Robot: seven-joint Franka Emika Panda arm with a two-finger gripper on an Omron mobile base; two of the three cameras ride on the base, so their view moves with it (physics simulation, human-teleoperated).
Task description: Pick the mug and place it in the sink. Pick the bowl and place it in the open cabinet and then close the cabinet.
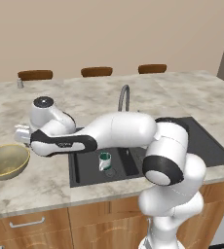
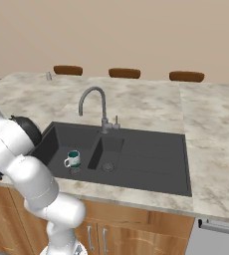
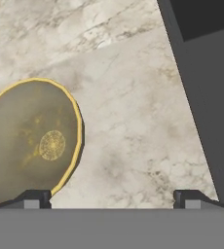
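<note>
The olive-tan bowl [image 1: 7,161] rests on the marble counter left of the black sink [image 1: 201,141]. In the hand view the bowl [image 3: 31,141] lies at the left, under the left fingertip [image 3: 33,199], with the sink's edge [image 3: 201,107] at the right. My gripper [image 3: 111,200] is open, its fingers wide apart with nothing between them. It hovers above the counter just right of the bowl. The arm stretches left over the sink, ending at the gripper [image 1: 21,134]. The mug [image 1: 104,161] [image 2: 72,159] stands upright in the left basin of the sink [image 2: 151,159]. The wall cabinet is out of view.
A grey gooseneck faucet [image 1: 124,97] [image 2: 94,102] rises behind the sink. Three brown chair backs [image 2: 124,73] line the counter's far edge, and a small shaker [image 1: 20,83] stands at the far left. Wooden base cabinets [image 1: 31,223] sit below the counter front.
</note>
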